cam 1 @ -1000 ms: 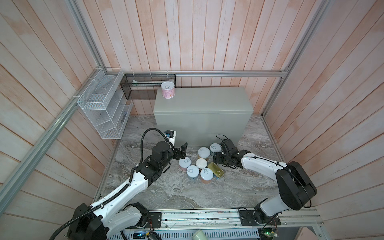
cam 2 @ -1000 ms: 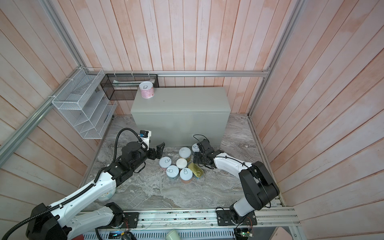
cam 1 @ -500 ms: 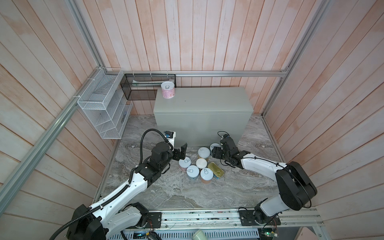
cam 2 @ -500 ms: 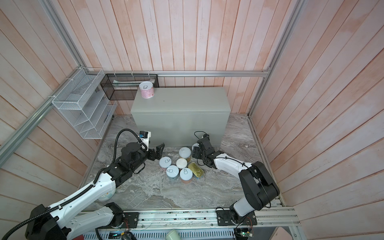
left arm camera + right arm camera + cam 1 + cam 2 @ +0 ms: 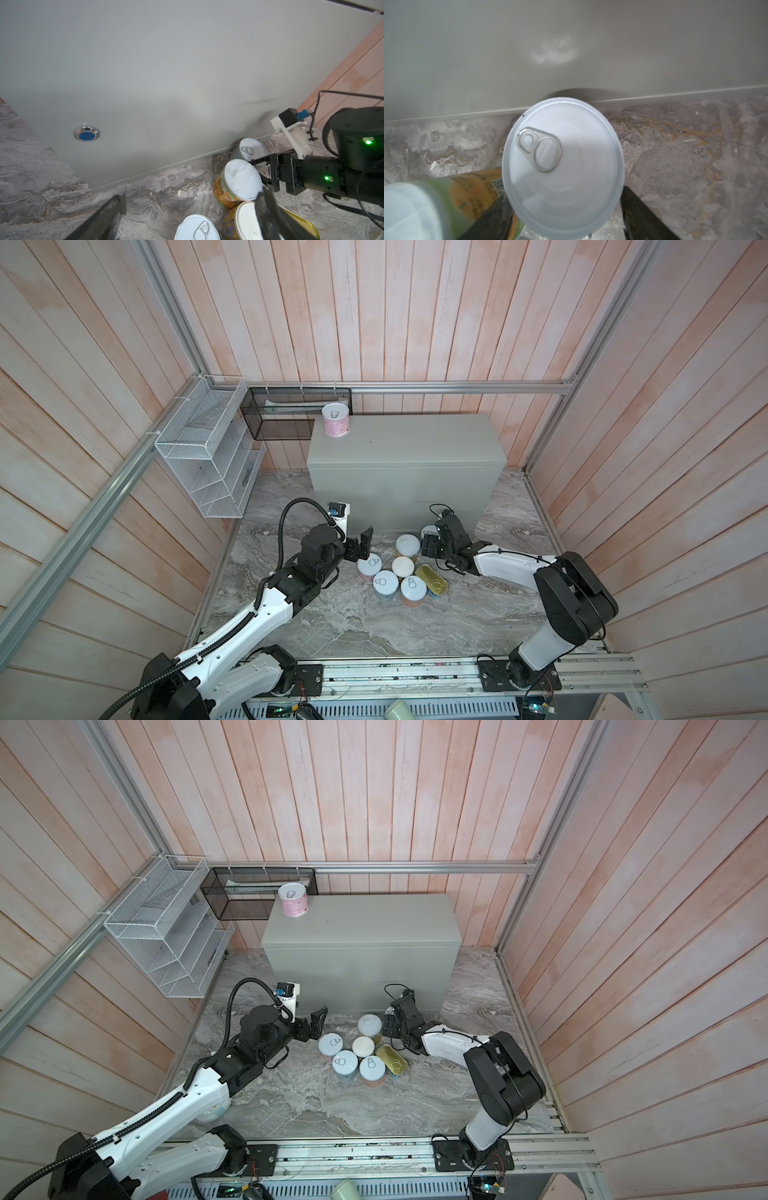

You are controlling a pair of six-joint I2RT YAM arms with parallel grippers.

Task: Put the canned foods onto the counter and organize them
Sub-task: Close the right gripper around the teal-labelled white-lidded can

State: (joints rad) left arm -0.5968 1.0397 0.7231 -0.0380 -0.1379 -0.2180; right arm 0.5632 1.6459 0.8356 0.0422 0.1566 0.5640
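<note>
While one pink can (image 5: pixel 336 419) stands at the back left corner of the counter (image 5: pixel 407 448), seven more sit on the marble floor (image 5: pixel 332 614) before its front. The right gripper (image 5: pixel 563 199) reaches round a silver-lidded can (image 5: pixel 249 148) at the foot of the counter, toward its right front corner. A finger stands on each side of the can's wall, but whether they press it I cannot tell. The left gripper (image 5: pixel 365 542) hangs spread wide and empty at the left edge of the cluster. The silver-lidded can is likely stiff, smooth and fairly heavy if full, so a light pinch may let it slip. Take it across the round wall at mid-height, below the rim; the pull tab gives no hold. A tall orange can (image 5: pixel 407 544) stands just beside it and could be knocked.
</note>
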